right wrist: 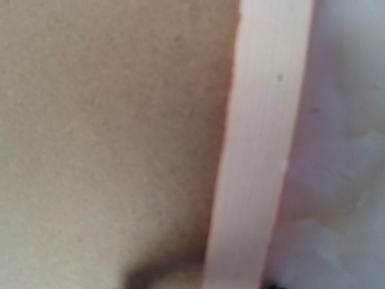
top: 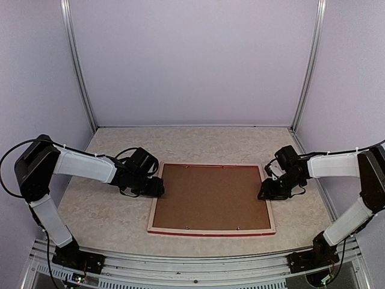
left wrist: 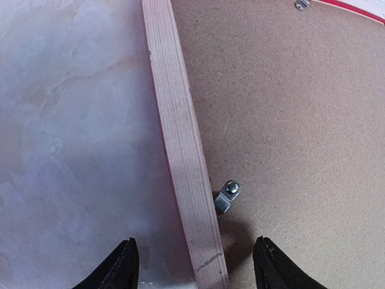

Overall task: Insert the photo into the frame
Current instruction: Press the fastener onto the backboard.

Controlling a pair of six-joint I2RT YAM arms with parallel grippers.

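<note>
**Figure. The frame lying face down, with an arm at each side rail.**

The frame (top: pixel 210 230) is lying on the table (top: pixel 108 211) with its pale wooden back turned up. Its red edge is showing along the side nearest the arm bases. A brown backing board (top: pixel 210 197) is filling the frame's recess, so the photo is not showing in any view. Whether it is lying beneath the board cannot be told.

The left gripper (top: pixel 157 188) is hovering over the frame's left rail. Its fingers are standing apart and straddling the wood, one outside the rail over the table and one inside it over the board. Just inside that rail a small metal retaining tab (left wrist: pixel 227 195) is sitting on the board. The gripper is probably positioned here to reach it.

The right gripper (top: pixel 264 192) is sitting at the frame's right rail, likely steadying or working that side. Its wrist view is blurred, but its fingers are standing apart.
</note>
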